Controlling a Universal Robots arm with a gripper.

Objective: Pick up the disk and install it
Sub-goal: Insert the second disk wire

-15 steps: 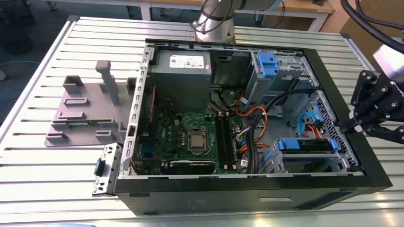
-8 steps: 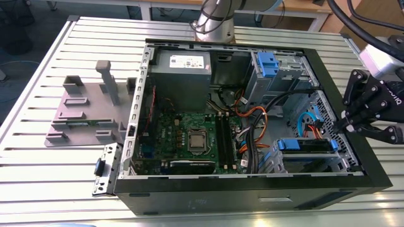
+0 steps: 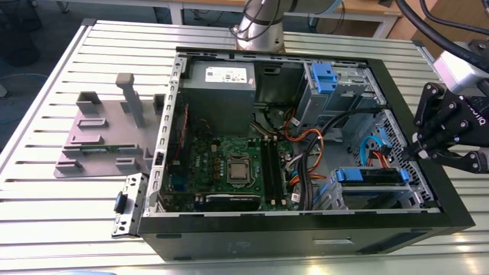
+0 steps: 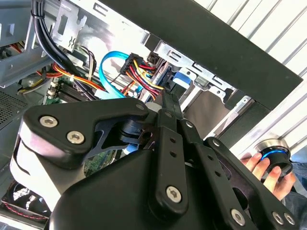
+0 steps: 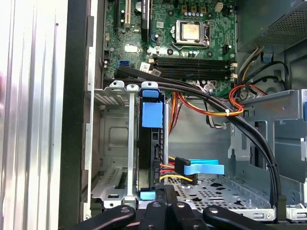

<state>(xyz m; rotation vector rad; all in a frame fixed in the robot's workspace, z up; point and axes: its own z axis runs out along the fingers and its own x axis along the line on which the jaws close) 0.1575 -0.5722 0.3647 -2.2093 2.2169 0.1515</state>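
The disk (image 5: 152,139) sits edge-on in its drive cage (image 5: 117,143), largely installed, just ahead of the gripper (image 5: 165,194), whose jaws look narrowed together.

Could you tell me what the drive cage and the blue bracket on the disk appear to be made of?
The drive cage looks like bare sheet metal: grey, dully reflective, with punched holes. The blue bracket on the disk looks like moulded plastic: uniform colour, smooth, slightly glossy.
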